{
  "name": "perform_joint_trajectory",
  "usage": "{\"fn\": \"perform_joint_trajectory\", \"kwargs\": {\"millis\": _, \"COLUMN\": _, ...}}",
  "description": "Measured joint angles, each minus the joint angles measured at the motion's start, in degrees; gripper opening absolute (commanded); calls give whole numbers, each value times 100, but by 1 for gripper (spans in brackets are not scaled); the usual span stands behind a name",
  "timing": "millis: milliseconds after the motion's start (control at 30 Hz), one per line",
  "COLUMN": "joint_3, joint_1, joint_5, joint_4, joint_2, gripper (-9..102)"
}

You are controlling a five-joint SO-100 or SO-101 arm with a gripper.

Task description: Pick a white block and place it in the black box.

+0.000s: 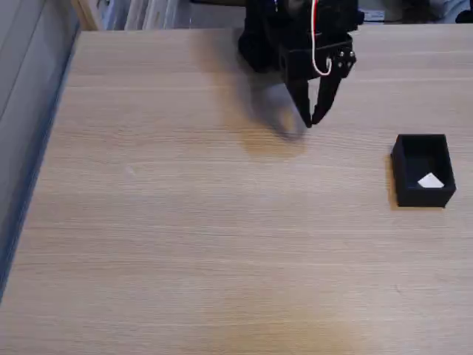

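Observation:
The white block [431,181] lies inside the black box [403,171], which stands at the right side of the wooden table in the fixed view. My gripper [311,120] hangs from the black arm at the top middle, well to the left of the box and farther back. Its two fingertips point down and meet at the tips, with nothing between them. A white and red wire loops over the gripper body.
The light wooden table [185,222] spreads wide to the left and front. Its left edge borders a grey wall or panel [22,111]. Clutter lines the far edge behind the arm.

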Motion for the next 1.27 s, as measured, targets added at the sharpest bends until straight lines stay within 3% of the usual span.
{"fn": "perform_joint_trajectory", "kwargs": {"millis": 200, "joint_3": 1775, "joint_1": 677, "joint_5": -475, "joint_4": -466, "joint_2": 1521, "gripper": 0}}
{"fn": "perform_joint_trajectory", "kwargs": {"millis": 400, "joint_3": 2856, "joint_1": 1002, "joint_5": -299, "joint_4": -457, "joint_2": 2663, "gripper": 0}}
{"fn": "perform_joint_trajectory", "kwargs": {"millis": 733, "joint_3": 2909, "joint_1": 932, "joint_5": -105, "joint_4": 1459, "joint_2": 3999, "gripper": 0}}
{"fn": "perform_joint_trajectory", "kwargs": {"millis": 1267, "joint_3": 2909, "joint_1": 949, "joint_5": -97, "joint_4": 1564, "joint_2": 4104, "gripper": 0}}
